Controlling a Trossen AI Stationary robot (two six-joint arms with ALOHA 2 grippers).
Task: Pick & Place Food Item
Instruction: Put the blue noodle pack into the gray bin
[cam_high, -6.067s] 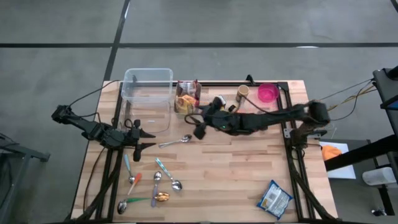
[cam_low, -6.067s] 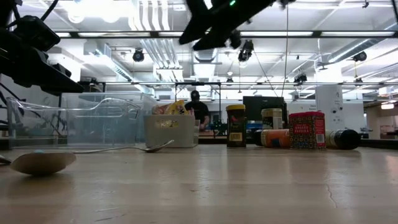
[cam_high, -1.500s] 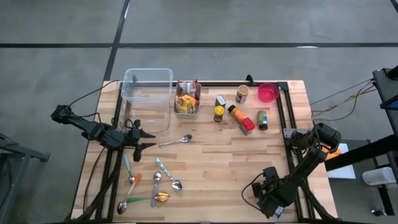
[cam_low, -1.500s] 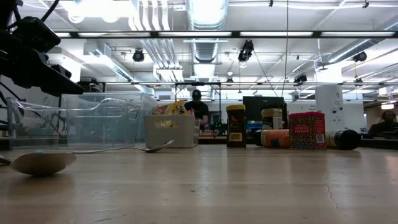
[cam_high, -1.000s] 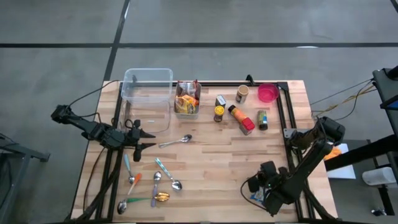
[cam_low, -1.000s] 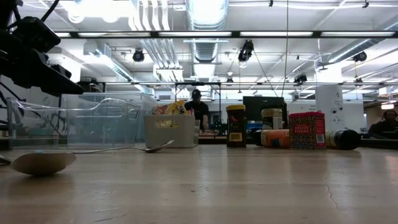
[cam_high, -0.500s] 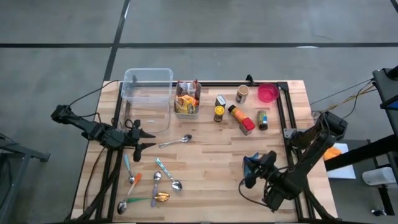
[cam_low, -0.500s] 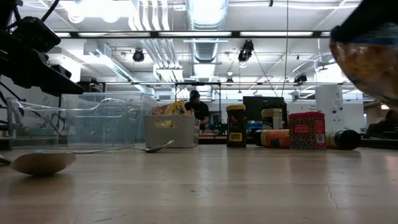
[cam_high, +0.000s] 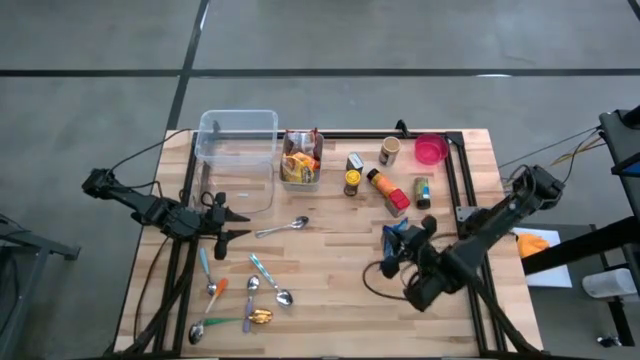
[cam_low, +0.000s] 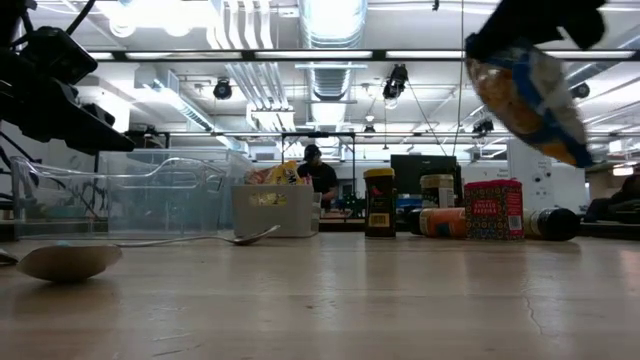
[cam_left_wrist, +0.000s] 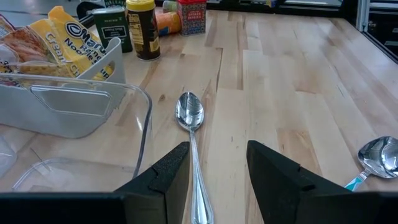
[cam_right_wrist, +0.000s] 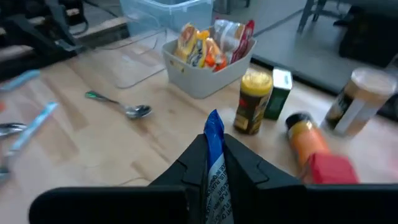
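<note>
Big light wooden table (cam_high: 340, 270) first; clear plastic tub (cam_high: 238, 150) sits at its far left; left gripper (cam_high: 232, 222) waits beside it, fingers spread, empty; right gripper (cam_high: 394, 245) is mid-table, pinching a blue crinkly snack bag (cam_high: 400, 240), held up off the wood.

- Illumination is bright and even, supplied by the long white ceiling light strips (cam_low: 330, 20) seen in the low view.
- The strips are overexposed and bloom at upper left.
- Shadows on the pale wooden plank surface (cam_high: 340, 275) are faint and short.
- The blue crinkled snack bag (cam_low: 530, 85) is motion-blurred in the low view.
- The right wrist view is soft throughout; the left wrist view is sharp.
</note>
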